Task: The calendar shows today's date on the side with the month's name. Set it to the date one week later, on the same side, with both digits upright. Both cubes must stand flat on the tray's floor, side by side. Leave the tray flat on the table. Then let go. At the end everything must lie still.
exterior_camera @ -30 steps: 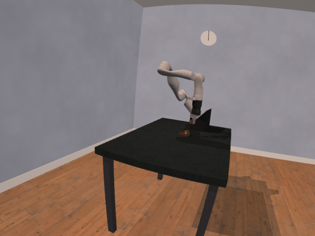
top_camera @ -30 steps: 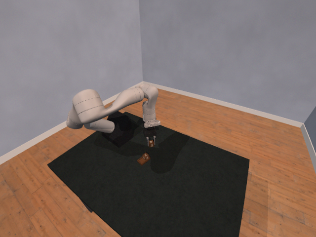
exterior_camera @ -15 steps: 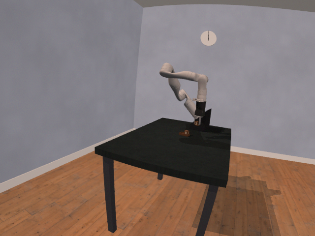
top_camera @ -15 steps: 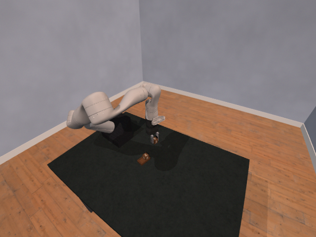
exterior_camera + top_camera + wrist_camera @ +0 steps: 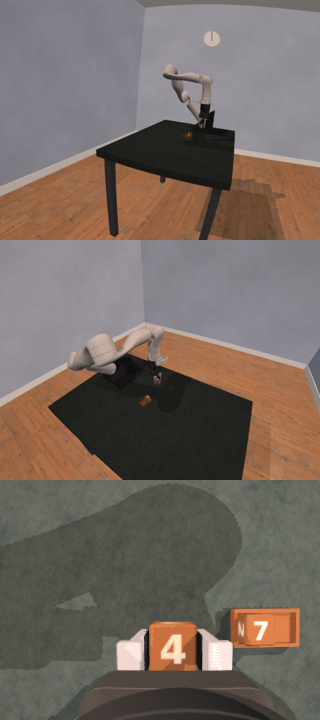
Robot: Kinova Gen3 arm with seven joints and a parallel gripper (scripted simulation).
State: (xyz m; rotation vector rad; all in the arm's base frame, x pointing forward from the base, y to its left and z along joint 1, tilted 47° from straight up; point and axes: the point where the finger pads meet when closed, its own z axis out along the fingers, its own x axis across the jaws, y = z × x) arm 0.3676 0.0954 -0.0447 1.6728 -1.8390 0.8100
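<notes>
My gripper [image 5: 172, 643] [image 5: 157, 380] [image 5: 201, 125] is shut on an orange cube [image 5: 173, 646] [image 5: 158, 381] whose face towards the wrist camera shows a 4. It holds the cube above the dark table, away from the tray. The orange tray [image 5: 290, 629] [image 5: 142, 403] [image 5: 185, 136] lies flat on the table, to the right in the wrist view. In it stands the other cube [image 5: 258, 629] [image 5: 147, 397] [image 5: 189, 134], with a 7 on top, at the tray's left end. The right part of the tray is bare.
The black table [image 5: 180, 436] [image 5: 160, 155] bears the arm's dark base block [image 5: 121, 374] [image 5: 210, 120] behind the gripper. The table's edges are far from the tray on every side.
</notes>
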